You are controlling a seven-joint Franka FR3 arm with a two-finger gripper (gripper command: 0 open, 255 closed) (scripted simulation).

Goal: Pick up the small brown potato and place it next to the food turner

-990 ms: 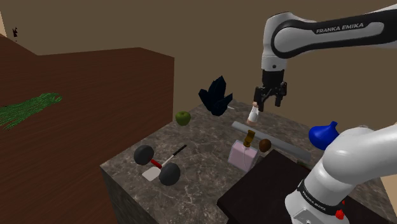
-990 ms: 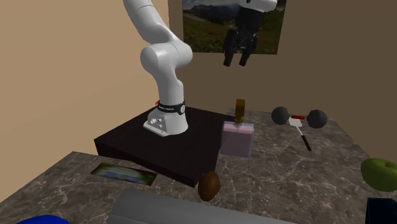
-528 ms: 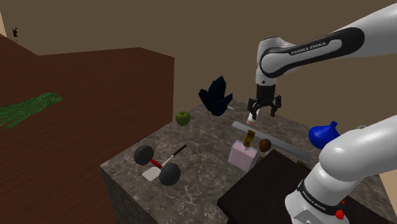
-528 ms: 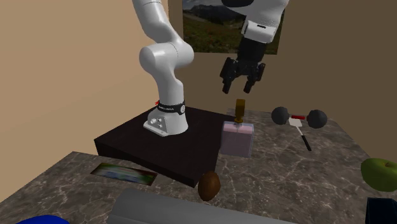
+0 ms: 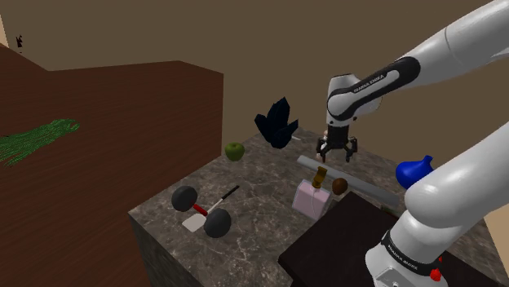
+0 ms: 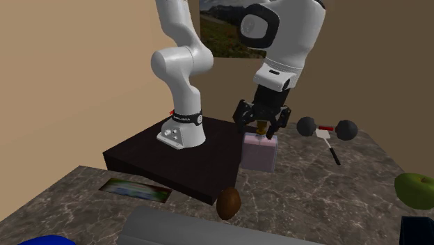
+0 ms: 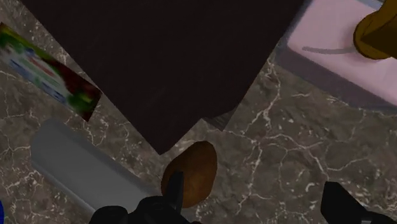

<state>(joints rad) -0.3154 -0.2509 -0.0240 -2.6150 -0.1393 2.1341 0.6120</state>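
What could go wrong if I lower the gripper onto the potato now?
1. The open gripper is off-centre: in the wrist view one finger overlaps the potato, so it may land on it and roll it away.
2. The potato lies close to the dark stand's corner and the grey slab, leaving a finger little room.

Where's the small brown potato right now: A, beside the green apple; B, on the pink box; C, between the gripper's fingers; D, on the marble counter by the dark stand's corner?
D: the potato lies on the marble counter at the corner of the dark stand, apart from the open gripper hanging above.
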